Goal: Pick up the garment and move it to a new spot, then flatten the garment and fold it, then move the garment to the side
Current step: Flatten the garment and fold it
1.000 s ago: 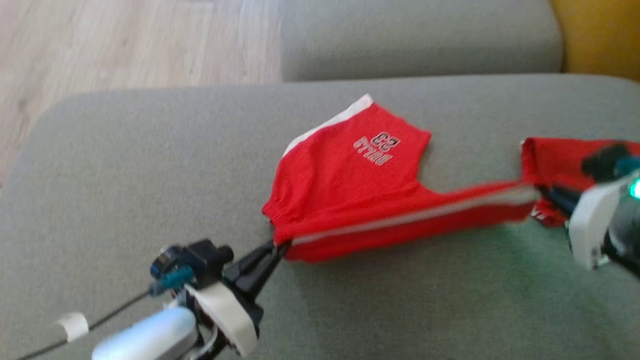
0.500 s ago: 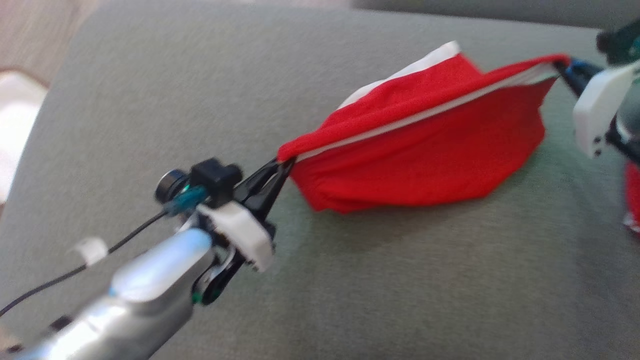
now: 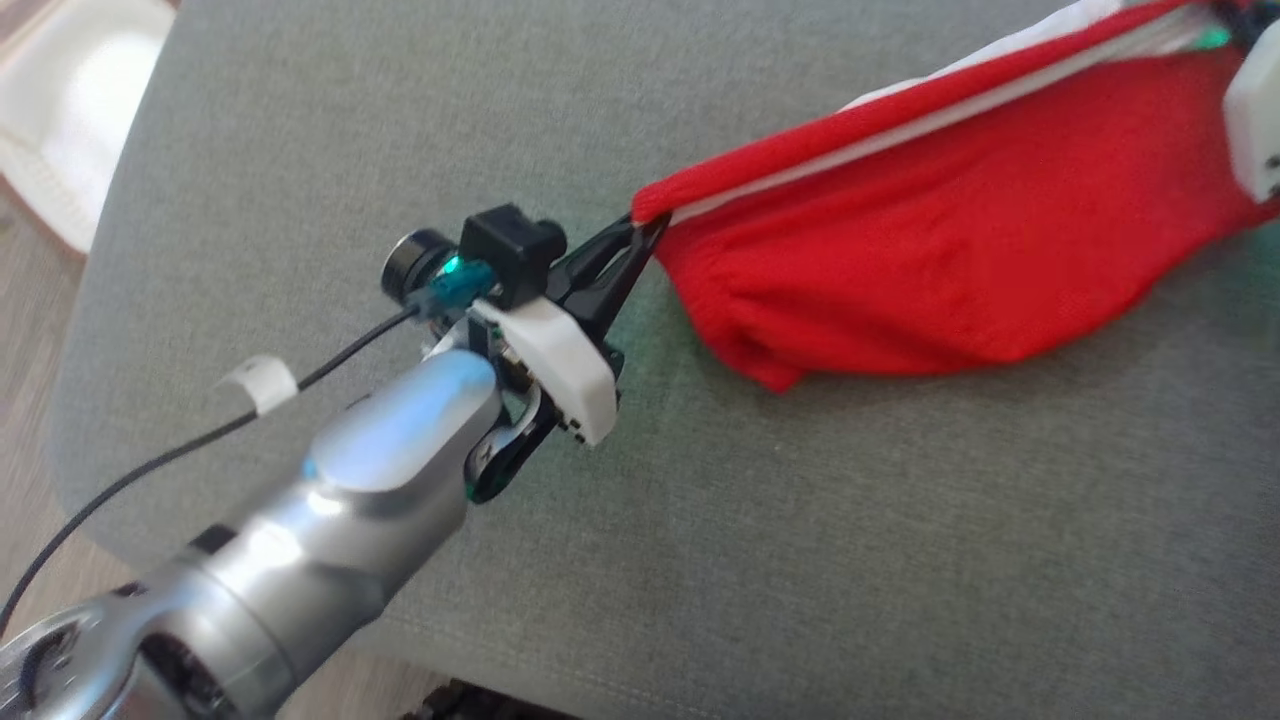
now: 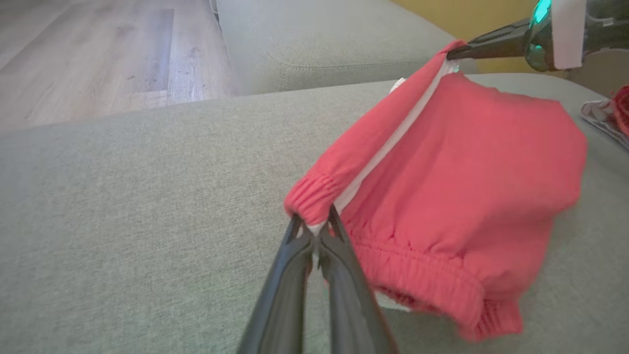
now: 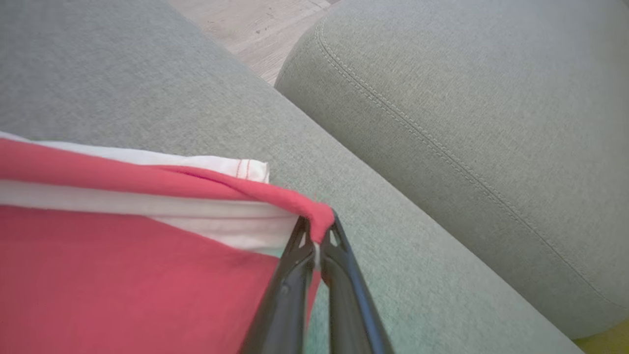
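Down at the left side, the left tool is pinching the stretchy waist corner of the red shorts. Up at the other end, the right tool is pinching the same striped edge. So the shorts hang between the 2 tools, low over the gray sofa. I think this is the folding step. Next, both tools need to go down together and lay the held edge over the far edge.
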{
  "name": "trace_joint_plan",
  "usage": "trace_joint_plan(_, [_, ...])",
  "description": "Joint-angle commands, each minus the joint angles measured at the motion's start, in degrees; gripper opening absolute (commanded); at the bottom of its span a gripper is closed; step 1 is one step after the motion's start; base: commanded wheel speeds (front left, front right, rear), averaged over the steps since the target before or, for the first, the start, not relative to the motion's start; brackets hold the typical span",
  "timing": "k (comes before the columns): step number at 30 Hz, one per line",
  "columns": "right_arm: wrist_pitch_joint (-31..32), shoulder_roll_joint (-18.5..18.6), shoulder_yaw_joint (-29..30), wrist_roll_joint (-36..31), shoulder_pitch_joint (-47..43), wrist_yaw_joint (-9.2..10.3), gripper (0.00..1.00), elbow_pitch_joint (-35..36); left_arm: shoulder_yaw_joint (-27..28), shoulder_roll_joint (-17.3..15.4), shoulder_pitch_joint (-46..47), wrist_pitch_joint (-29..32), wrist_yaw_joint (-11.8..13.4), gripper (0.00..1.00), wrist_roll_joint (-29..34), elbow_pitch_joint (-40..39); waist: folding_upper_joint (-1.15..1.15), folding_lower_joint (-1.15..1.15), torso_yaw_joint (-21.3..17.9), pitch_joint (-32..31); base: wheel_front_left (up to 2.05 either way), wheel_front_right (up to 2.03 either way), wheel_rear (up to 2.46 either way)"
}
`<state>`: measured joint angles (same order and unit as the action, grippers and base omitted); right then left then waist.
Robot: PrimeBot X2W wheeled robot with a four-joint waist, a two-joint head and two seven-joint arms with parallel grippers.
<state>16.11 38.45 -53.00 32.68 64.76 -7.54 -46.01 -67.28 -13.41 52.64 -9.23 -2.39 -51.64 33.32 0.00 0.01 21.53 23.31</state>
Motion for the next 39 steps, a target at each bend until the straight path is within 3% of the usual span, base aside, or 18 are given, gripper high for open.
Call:
trace_joint_plan(1, [-1.42, 0.70, 0.34, -0.71, 1.81, 0.05, 0.22, -0.58, 1.56, -0.87, 2.86, -0.73, -0.36, 0.00, 0.69, 0.80, 0.00, -0.01, 1.25, 2.13, 0.00, 0.00, 0.00])
trace_joint_plan(2, [-2.19, 0.57, 0.35, -1.14, 2.43, 0.05, 1.00, -1.57, 1.45, -0.31, 3.23, -0.86, -0.71, 0.00, 0.72, 1.71, 0.00, -0.01, 1.37, 2.55, 0.00, 0.00, 0.00])
trace_joint_plan(3, [-2.66, 0.39, 0.44, -1.60, 2.97, 0.05, 1.00, -2.83, 1.44, 0.21, 3.55, -1.00, -1.02, 0.22, 0.64, 2.57, 0.00, -0.01, 1.42, 2.97, 0.00, 0.00, 0.00])
trace_joint_plan(4, [-3.23, 0.09, 0.42, -2.06, 3.37, 0.05, 1.00, -3.91, 1.49, 0.68, 3.89, -1.23, -1.21, 0.80, 0.62, 3.41, 0.00, -0.01, 1.47, 3.31, 0.00, 0.00, 0.00])
trace_joint_plan(5, [-3.99, -0.21, 0.62, -2.46, 3.71, 0.05, 1.00, -5.10, 1.55, 1.10, 4.15, -1.51, -1.33, 1.00, 0.62, 4.24, 0.00, -0.01, 1.49, 3.50, 0.00, 0.00, 0.00])
trace_joint_plan(10, [-9.86, -2.34, 2.82, -4.00, 4.64, 0.05, 1.00, -10.41, 2.08, 2.17, 4.79, -3.00, -1.61, 1.00, 0.66, 7.69, 0.00, -0.01, 0.74, 3.23, 0.00, 0.00, 0.00])
trace_joint_plan(16, [-18.01, -5.40, 6.78, -4.17, 4.39, 0.05, 1.00, -15.31, 5.11, 0.91, 4.39, -5.04, -0.38, 1.00, 0.31, 9.46, 0.00, -0.01, -1.69, 0.11, 0.00, 0.00, 0.00])
trace_joint_plan(22, [-28.64, -9.31, 11.60, -3.25, 2.04, 0.05, 1.00, -16.64, 16.04, -3.26, 0.66, -5.73, 3.96, 1.00, 2.22, 3.33, 0.00, -0.01, -5.64, -5.78, 0.00, 0.00, 0.00])
trace_joint_plan(29, [-31.06, -11.97, 19.24, -3.00, -5.57, 0.05, 1.00, -9.34, 31.36, -5.47, -11.19, -5.75, 8.01, 1.00, 8.51, -8.35, 0.00, -0.01, -9.69, -12.09, 0.00, 0.00, 0.00])
trace_joint_plan(34, [-31.09, -13.57, 27.50, -5.58, -14.24, 0.05, 1.00, -1.92, 37.01, -5.14, -18.48, -5.75, 8.13, 1.00, 12.46, -13.07, 0.00, -0.01, -11.74, -15.47, 0.00, 0.00, 0.00])
trace_joint_plan(39, [-31.10, -18.53, 37.74, -10.98, -27.98, 0.05, 1.00, 6.43, 41.68, -3.54, -27.48, -5.76, 7.69, 1.00, 16.29, -15.76, 0.00, -0.01, -13.79, -19.50, 0.00, 0.00, 0.00])
